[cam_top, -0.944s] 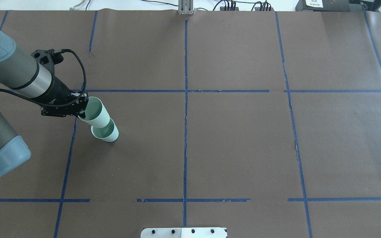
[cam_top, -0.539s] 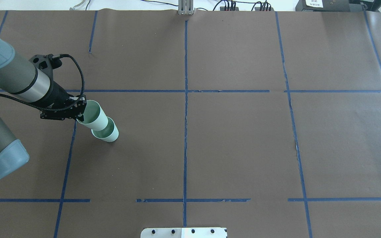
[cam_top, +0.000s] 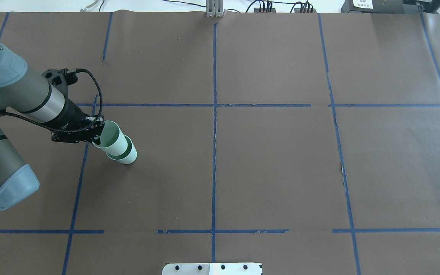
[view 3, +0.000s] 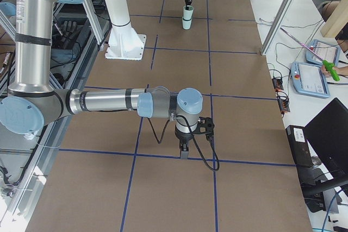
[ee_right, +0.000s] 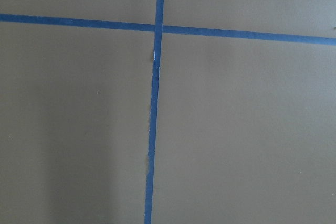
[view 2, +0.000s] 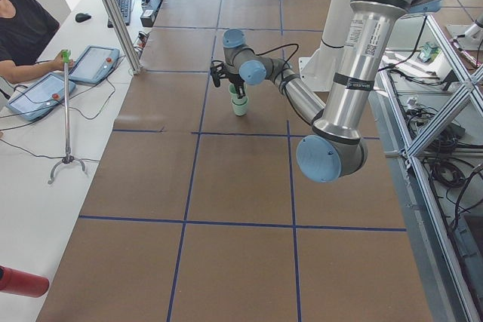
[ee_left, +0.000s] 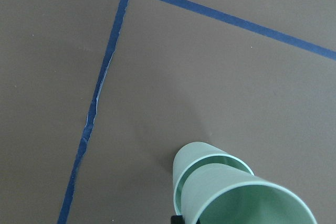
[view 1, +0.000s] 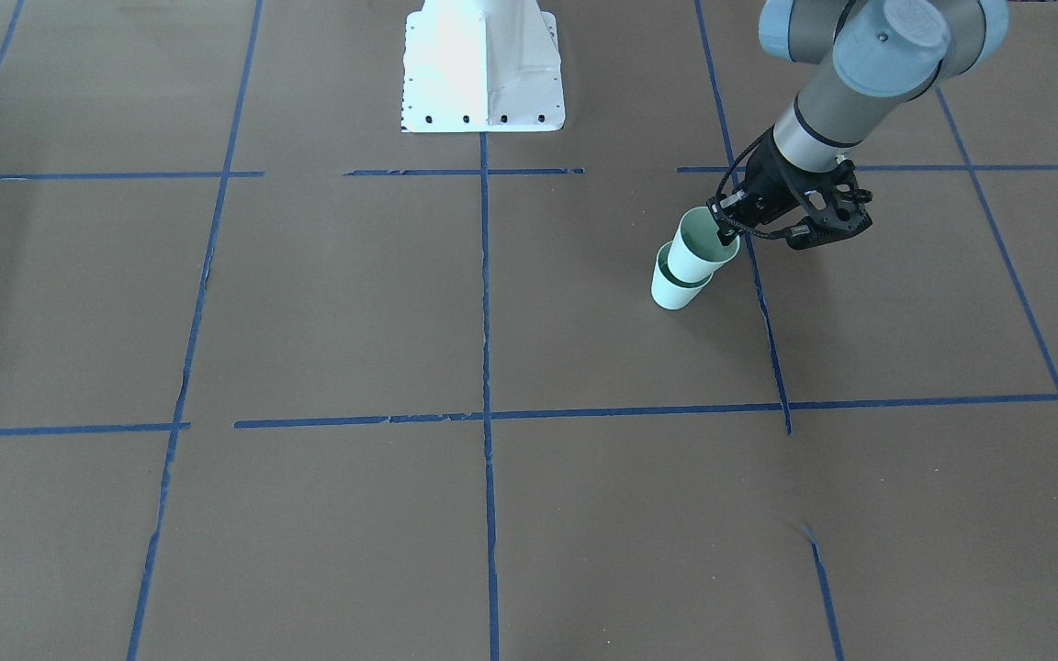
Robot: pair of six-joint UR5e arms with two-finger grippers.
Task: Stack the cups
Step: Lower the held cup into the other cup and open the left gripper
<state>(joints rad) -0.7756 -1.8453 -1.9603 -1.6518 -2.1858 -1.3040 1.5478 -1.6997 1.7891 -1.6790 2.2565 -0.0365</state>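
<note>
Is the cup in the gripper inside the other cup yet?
Partly in. The held cup sits bottom-first inside the lower cup, upper half sticking out, left gripper at its rim.

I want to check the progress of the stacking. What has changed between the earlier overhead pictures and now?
The left gripper has lowered the upper cup deeper into the lower cup, so less of its wall shows above the lower rim. The jaws still hold the upper cup by its rim, and nothing was let go. The lower cup stayed upright on the same spot on the table.
</note>
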